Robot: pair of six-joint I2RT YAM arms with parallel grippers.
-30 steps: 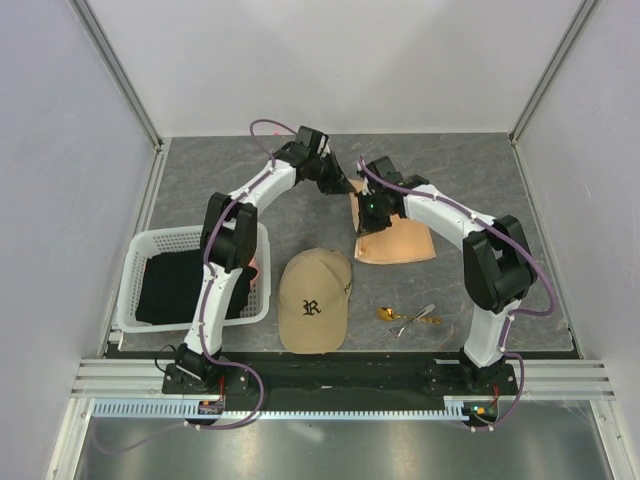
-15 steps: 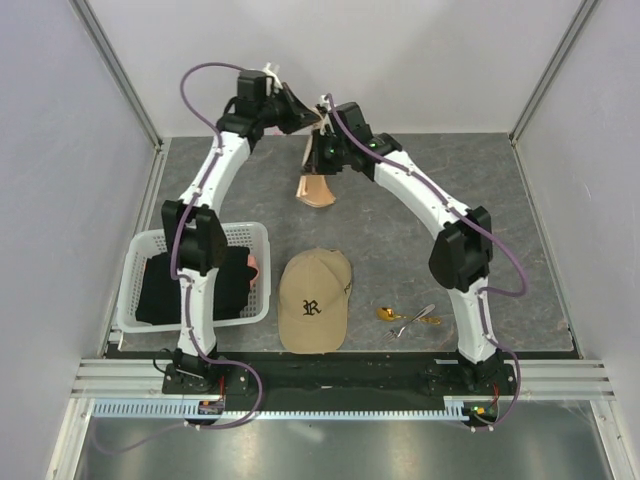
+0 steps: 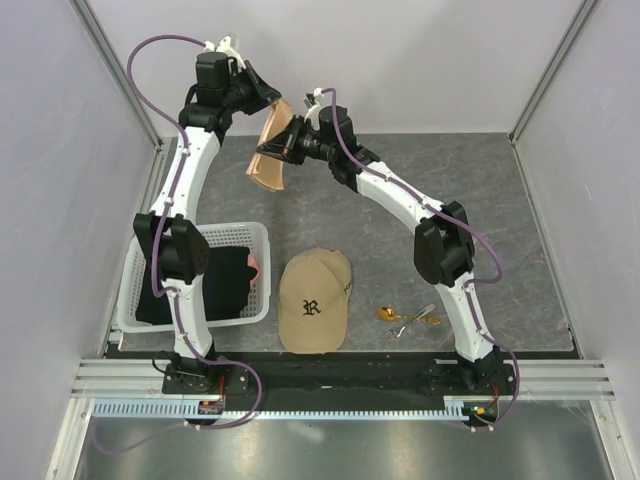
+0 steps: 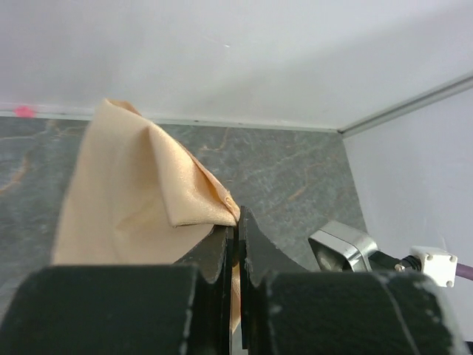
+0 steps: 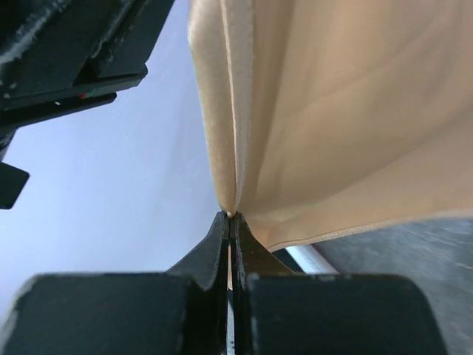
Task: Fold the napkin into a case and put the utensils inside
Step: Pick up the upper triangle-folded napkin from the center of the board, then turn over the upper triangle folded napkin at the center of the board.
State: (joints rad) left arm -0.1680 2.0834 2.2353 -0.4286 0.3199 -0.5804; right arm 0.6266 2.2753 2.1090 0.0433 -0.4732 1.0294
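Peach-orange and slightly shiny, the napkin (image 3: 270, 152) hangs in the air above the far part of the table (image 3: 500, 200), lifted clear of the surface between the two arms. The left gripper (image 3: 272, 100) is clamped on its upper edge. In the left wrist view, the jaws of the left gripper (image 4: 237, 222) are pressed together on a bunched fold of the napkin (image 4: 140, 192), which rises from the tips in a creased peak. The right gripper (image 3: 288, 148) pinches the cloth lower down, on its left side. In the right wrist view, the tips of the right gripper (image 5: 230, 220) are closed tight on a doubled edge, and the napkin (image 5: 332, 111) fans upward in smooth layers. The two grippers sit close together, one just above the other.

The utensils (image 3: 408, 318) lie on the table near the front, right of the tan cap (image 3: 314, 300), with the gold spoon (image 3: 385, 313) nearest the cap. They are well apart from the napkin. A white basket (image 3: 135, 270) at front left holds a black cloth (image 3: 175, 285).
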